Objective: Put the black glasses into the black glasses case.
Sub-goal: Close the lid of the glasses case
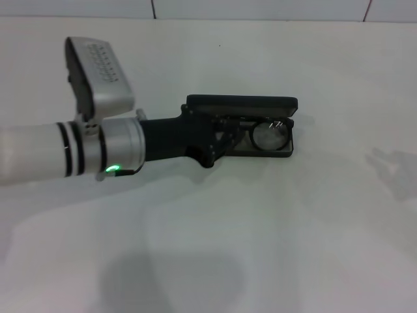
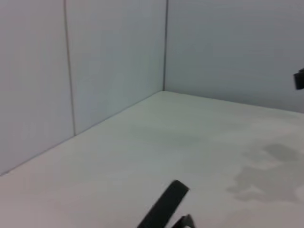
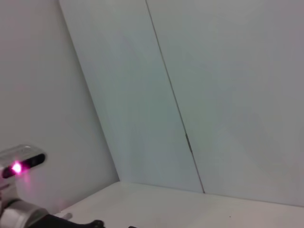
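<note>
The left gripper (image 1: 225,134) reaches level into the open black glasses case (image 1: 242,103), hiding half the black glasses (image 1: 270,134). Its fingers are nearly closed.

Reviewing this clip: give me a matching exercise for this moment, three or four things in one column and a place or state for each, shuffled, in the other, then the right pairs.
Things:
1. black glasses
2. black glasses case
3. left gripper
4. table

Places or states:
A. open, with its lid raised at the far side
B. white, carrying everything else
C. lying in the tray of the case, one round lens showing
D. reaching in from the robot's left, over the case's left end

Pairs: 1-C, 2-A, 3-D, 4-B

The right arm does not show in the head view.
</note>
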You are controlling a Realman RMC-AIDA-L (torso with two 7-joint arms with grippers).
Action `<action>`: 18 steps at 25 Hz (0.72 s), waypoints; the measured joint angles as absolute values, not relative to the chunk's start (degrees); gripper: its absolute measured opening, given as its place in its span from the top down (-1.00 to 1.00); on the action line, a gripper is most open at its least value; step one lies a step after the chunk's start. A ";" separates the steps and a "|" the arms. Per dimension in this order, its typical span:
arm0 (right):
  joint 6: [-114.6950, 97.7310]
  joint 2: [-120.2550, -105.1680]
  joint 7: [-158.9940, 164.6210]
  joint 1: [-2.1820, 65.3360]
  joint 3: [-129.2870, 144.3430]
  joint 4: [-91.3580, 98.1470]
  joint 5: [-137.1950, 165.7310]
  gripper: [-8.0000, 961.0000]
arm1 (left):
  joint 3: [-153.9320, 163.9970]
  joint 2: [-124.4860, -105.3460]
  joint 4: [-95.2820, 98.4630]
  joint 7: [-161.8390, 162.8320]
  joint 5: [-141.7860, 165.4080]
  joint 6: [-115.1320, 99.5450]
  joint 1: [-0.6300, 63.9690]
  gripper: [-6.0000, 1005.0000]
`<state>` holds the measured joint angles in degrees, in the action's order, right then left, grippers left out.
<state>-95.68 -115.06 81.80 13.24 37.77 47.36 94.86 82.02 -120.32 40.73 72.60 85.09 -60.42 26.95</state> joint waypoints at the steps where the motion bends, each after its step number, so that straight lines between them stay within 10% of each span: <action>1: -95.62 -115.07 81.77 13.31 37.77 47.23 94.87 0.67 | 83.09 -120.32 38.39 72.05 84.03 -58.17 28.91 0.64; 18: -94.82 -115.14 78.24 12.83 37.41 43.62 94.92 0.67 | 89.47 -120.44 35.86 72.10 81.41 -47.96 32.69 0.64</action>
